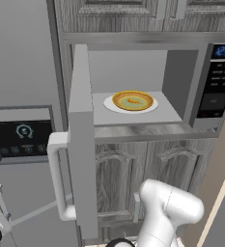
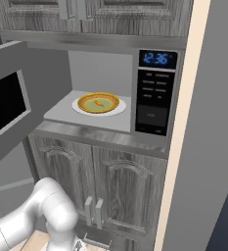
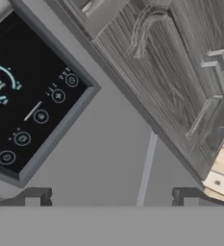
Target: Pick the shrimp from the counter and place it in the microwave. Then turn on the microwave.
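Since the shrimp (image 1: 133,102) already lies in the yellow bowl (image 1: 133,101) inside the microwave (image 2: 157,93), high above the gripper (image 3: 111,197), the putting-in part looks done. The gripper hangs low, wide open and empty. Next, I think, it must rise, push the door (image 1: 80,144) shut and press the keypad (image 2: 155,100).

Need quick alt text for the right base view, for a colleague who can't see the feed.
The microwave stands with its door swung open to the left, and inside, a yellow bowl on a white plate holds the small orange shrimp. The white arm is low, below the grey cabinet doors.
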